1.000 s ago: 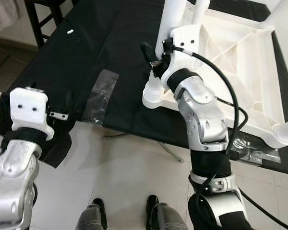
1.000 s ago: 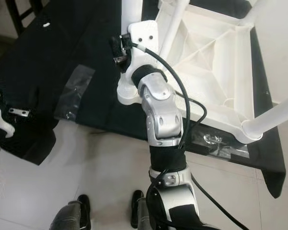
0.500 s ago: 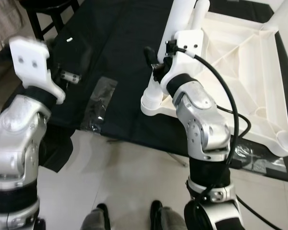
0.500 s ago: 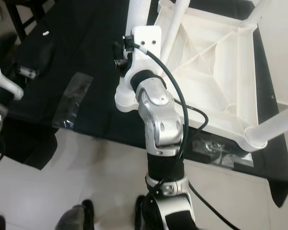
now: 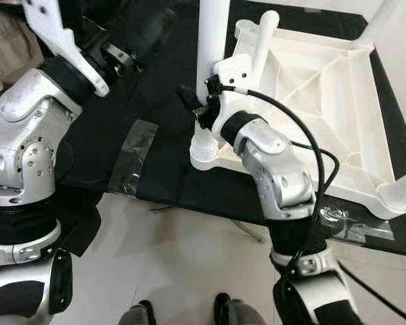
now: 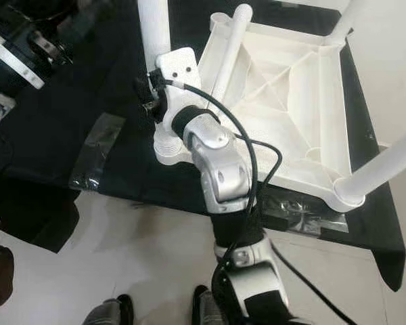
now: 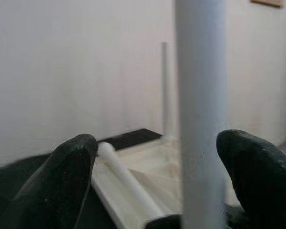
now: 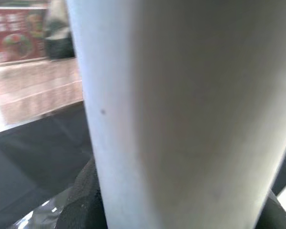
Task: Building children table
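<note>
Shoes of a person [image 5: 220,308] show on the pale floor nearest. Beyond, the right claw [image 5: 204,112] is clenched on the upright white plastic table leg [image 5: 212,40], just above its corner socket. The upturned white plastic table top [image 5: 325,88] lies on the black-covered worktop [image 5: 155,88]. The left claw [image 7: 157,181] is released, fingers [image 7: 71,171] still short of that leg.

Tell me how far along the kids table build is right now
Done: the white tabletop lies upside down on the black cloth, with legs upright at its corners, like the near-right one. In hand: the right pincer is clamped on the near-left leg just above its socket, and the left pincer is open, still short of that leg. Left: one loose leg lies tilted on the underside, unfitted.
</note>
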